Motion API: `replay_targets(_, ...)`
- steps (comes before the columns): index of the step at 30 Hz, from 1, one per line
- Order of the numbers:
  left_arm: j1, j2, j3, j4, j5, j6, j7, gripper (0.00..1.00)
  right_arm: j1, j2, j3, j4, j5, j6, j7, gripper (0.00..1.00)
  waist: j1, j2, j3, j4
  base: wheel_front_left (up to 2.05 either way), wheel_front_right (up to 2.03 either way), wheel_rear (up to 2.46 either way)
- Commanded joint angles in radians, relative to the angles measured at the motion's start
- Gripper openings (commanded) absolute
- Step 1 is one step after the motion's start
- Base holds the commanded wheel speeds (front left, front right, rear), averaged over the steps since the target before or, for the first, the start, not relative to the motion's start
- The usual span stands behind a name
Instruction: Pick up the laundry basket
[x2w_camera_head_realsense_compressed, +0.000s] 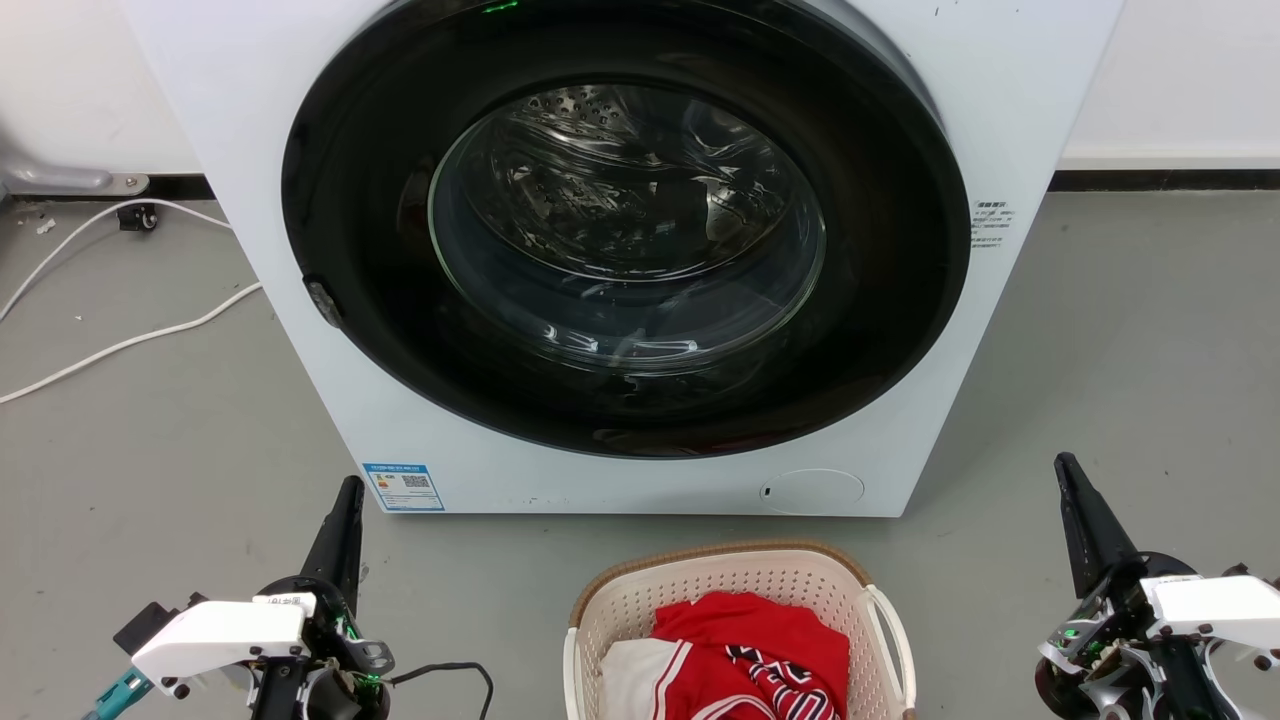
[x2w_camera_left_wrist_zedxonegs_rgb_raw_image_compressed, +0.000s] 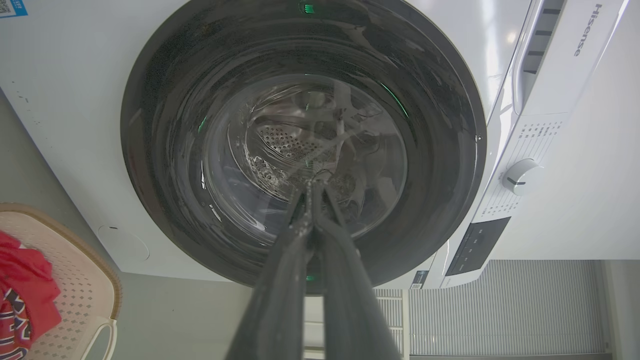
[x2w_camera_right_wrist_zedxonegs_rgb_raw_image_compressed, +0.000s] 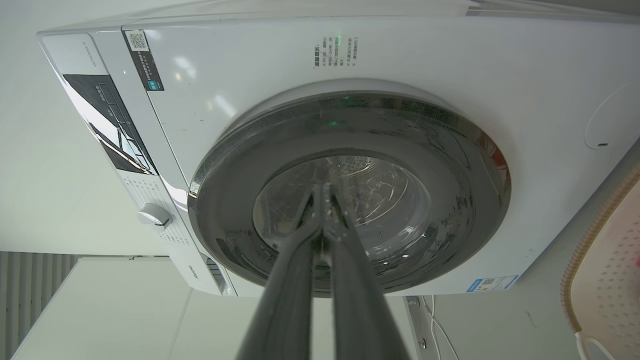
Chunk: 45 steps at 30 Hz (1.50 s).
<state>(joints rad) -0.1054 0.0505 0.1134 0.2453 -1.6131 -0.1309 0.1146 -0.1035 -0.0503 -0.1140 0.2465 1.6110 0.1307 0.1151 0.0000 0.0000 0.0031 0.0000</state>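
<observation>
While both arms are held well above the floor, the jaws of each are together. In the left wrist view the left gripper (x2w_camera_left_wrist_zedxonegs_rgb_raw_image_compressed: 310, 187) has its 2 dark fingers meeting at the tips with nothing between them. In the right wrist view the right gripper (x2w_camera_right_wrist_zedxonegs_rgb_raw_image_compressed: 323, 189) reads the same.

Head view: the left gripper is at lower left and the right gripper at lower right. Both point up toward the washer (x2w_camera_head_realsense_compressed: 620, 485) and touch nothing.

The laundry basket (x2w_camera_head_realsense_compressed: 640, 600) stands on the grey floor (x2w_camera_head_realsense_compressed: 150, 480) at bottom centre, between the 2 grippers and well apart from both. It is near the washer front but not touching it. It has cream perforated walls, a tan-brown rim and a white loop handle (x2w_camera_head_realsense_compressed: 897, 630) on the side toward the right gripper.

Contents: a red garment (x2w_camera_head_realsense_compressed: 770, 635) with dark and white lettering, and a white garment (x2w_camera_head_realsense_compressed: 630, 680) beside it.

The washer door (x2w_camera_head_realsense_compressed: 625, 230) is closed, a dark ring around clear glass, with the drum visible behind it. A blue label (x2w_camera_head_realsense_compressed: 403, 487) sits at the lower left of the washer front. White cables (x2w_camera_head_realsense_compressed: 130, 342) trail across the floor at far left.
</observation>
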Motion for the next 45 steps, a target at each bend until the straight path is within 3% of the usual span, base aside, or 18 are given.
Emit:
replay_targets(1, -0.008, -0.001, 0.002, 0.000, 0.000, -0.002, 0.002, 0.00, -0.011, 0.000, 0.000, -0.004, 0.004, 0.000, 0.000, 0.00, 0.0000, 0.0000, 0.000, 0.000, 0.00, 0.00, 0.00)
replay_targets(26, -0.008, -0.001, 0.002, 0.000, 0.000, -0.002, 0.002, 0.00, -0.011, 0.000, 0.000, -0.004, 0.004, 0.000, 0.000, 0.00, 0.0000, 0.0000, 0.000, 0.000, 0.00, 0.00, 0.00)
replay_targets(27, 0.000, 0.000, 0.000, 0.000, 0.000, 0.000, 0.000, 1.00, 0.000, 0.000, 0.000, 0.000, 0.000, 0.000, 0.000, 1.00, 0.0000, 0.0000, 0.000, 0.000, 0.00, 0.00, 0.00)
replay_targets(35, 0.023, -0.002, -0.011, 0.003, 0.026, 0.000, -0.027, 1.00, 0.024, 0.001, -0.004, 0.021, -0.025, 0.000, -0.027, 1.00, 0.0000, 0.0000, 0.001, 0.000, 0.00, 0.00, 0.00)
replay_targets(45, 0.030, -0.002, -0.008, -0.032, 0.207, 0.008, -0.076, 1.00, 0.041, 0.001, -0.011, -0.044, -0.243, 0.000, -0.075, 1.00, 0.0000, 0.0000, 0.001, 0.001, 0.00, 0.00, 0.00)
